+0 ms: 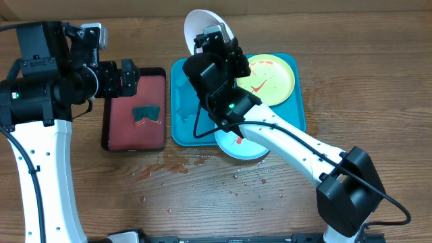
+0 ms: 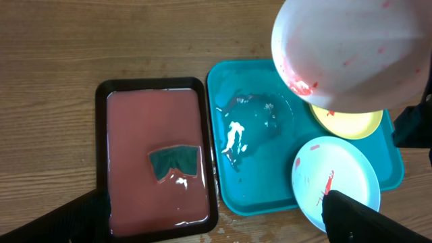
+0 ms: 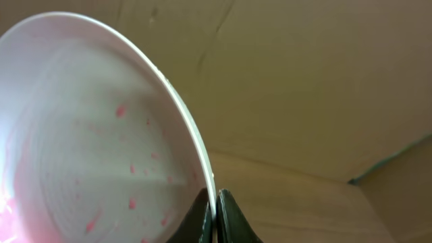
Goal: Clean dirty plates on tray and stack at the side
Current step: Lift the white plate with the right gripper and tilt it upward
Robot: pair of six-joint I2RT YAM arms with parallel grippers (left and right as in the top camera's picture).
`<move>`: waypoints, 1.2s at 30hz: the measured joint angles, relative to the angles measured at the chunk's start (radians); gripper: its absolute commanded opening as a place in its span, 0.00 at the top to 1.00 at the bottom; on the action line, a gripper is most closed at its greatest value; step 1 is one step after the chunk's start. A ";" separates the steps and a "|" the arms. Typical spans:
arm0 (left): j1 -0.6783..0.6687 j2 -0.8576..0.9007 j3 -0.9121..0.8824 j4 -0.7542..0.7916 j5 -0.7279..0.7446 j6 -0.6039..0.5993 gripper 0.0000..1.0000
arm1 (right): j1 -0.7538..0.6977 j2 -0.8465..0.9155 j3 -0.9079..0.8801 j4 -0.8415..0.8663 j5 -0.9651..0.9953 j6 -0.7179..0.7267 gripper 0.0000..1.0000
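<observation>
Left gripper (image 1: 133, 78): hangs over the black-rimmed tray (image 2: 100, 155), fingers spread wide, holding nothing.
Black-rimmed tray: filled with reddish liquid; a green sponge (image 2: 174, 164) lies in it.
Turquoise tray (image 2: 250, 189): just right of the black one, wet and bare at its left end.
White plate (image 2: 358, 47): lifted above the turquoise tray's far side, tilted, speckled with red sauce.
Right gripper (image 3: 216, 202): pinched tight on the white plate's rim.
Light blue plate (image 2: 341, 175): red-smeared, overhanging the tray's near rim.
Yellow-green plate (image 1: 273, 74): flat in the tray's far right corner, sauce-streaked.
</observation>
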 measured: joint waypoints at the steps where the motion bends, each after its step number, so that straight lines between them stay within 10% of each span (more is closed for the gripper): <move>1: 0.000 0.000 0.000 0.000 0.000 0.003 0.00 | 0.001 0.000 0.000 0.019 0.003 -0.014 0.96; 24: 0.000 0.000 0.000 -0.005 -0.037 0.021 0.00 | 0.045 0.000 0.000 0.110 -0.003 -0.204 0.96; 36: 0.000 -0.007 -0.212 0.076 -0.118 -0.023 0.00 | -0.038 0.000 0.001 -0.351 -0.434 0.245 0.96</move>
